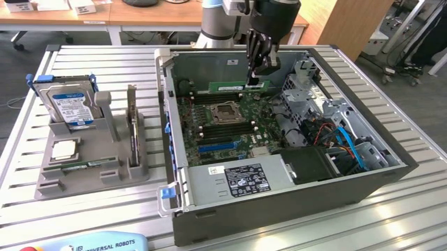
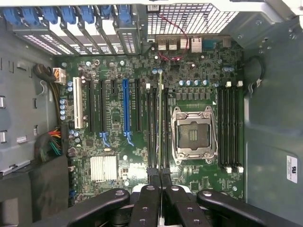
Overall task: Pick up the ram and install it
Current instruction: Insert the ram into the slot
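Note:
The ram (image 1: 234, 86), a long green stick, hangs level over the motherboard (image 1: 223, 125) inside the open computer case (image 1: 293, 201). My gripper (image 1: 257, 78) is shut on it between its ends and reaches down from above. In the wrist view the ram (image 2: 161, 118) shows edge-on as a thin line running out from between my fingertips (image 2: 161, 178). It lies above the dark memory slots (image 2: 152, 127) beside the empty processor socket (image 2: 194, 135). I cannot tell whether it touches a slot.
A grey holder (image 1: 49, 183) on the slatted table, at the exterior view's left, carries a silver hard drive (image 1: 70, 104), a square processor chip (image 1: 64, 150) and a thin board on edge (image 1: 131, 117). More memory slots (image 2: 229, 127) flank the socket's other side. Case walls surround the motherboard.

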Controlling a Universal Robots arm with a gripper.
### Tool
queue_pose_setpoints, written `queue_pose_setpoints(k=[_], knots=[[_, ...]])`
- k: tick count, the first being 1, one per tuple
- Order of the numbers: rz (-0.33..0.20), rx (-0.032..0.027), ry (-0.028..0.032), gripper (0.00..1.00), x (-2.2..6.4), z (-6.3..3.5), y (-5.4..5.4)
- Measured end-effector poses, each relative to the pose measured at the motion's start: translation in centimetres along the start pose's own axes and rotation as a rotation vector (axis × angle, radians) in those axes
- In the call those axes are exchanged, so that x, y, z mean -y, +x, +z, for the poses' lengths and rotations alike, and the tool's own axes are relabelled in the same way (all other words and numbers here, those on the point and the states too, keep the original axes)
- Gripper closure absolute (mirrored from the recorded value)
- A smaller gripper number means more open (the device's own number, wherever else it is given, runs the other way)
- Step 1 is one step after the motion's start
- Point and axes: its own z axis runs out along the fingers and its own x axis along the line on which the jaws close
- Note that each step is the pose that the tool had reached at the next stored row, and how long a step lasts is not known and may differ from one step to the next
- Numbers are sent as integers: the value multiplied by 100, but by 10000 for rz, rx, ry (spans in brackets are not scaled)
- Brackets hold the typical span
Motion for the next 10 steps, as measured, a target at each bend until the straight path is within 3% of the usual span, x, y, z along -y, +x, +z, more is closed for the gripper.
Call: queue_pose_setpoints(k=[10], knots=[[-1, 3, 42, 89, 4, 119, 1]])
